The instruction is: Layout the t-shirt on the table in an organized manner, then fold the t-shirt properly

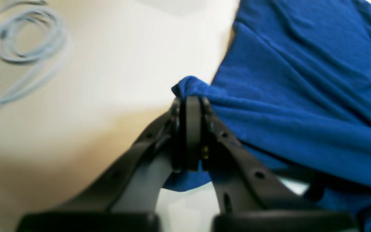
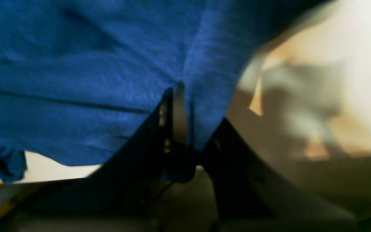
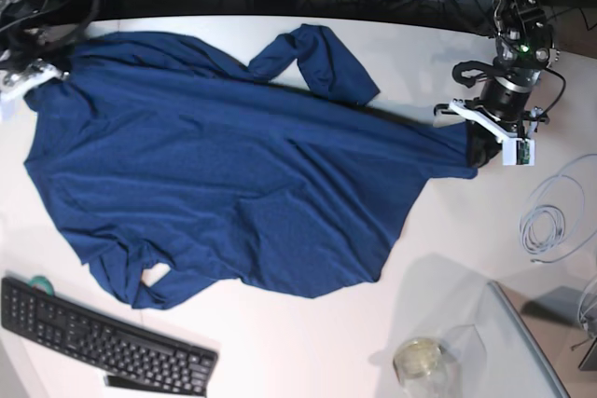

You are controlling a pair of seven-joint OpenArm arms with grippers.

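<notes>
**Base view: both hands clenched on opposite edges of the shirt**

Base camera looks down on a wide smooth white tabletop (image 3: 308, 342) with the large navy-blue soft knit t-shirt (image 3: 233, 174) spread across most of it, from about nine o'clock through the centre to three o'clock. It is not yet flat: one sleeve (image 3: 317, 62) is doubled over near twelve o'clock and the cloth at seven o'clock is bunched and curled.

At the ten o'clock corner the right hand (image 2: 179, 106) is clenched on the shirt's edge; its wrist view shows cloth pinched between the closed jaws. A black keyboard (image 3: 103, 337) lies at seven o'clock, just below the bunched cloth. A clear glass jar (image 3: 420, 361) stands at five o'clock, apart from the shirt. At three o'clock the left hand (image 1: 188, 106) grasps a small fold of fabric at the opposite edge, jaws shut on it. A coiled pale cable (image 3: 550, 221) rests at four o'clock.

The knit looks light, limp and stretchy, so it will likely sag and drag in wrinkles rather than hold shape. Seams, hem corners and shoulders seem the best holds, since pinching mid-panel would only raise a tent.
</notes>
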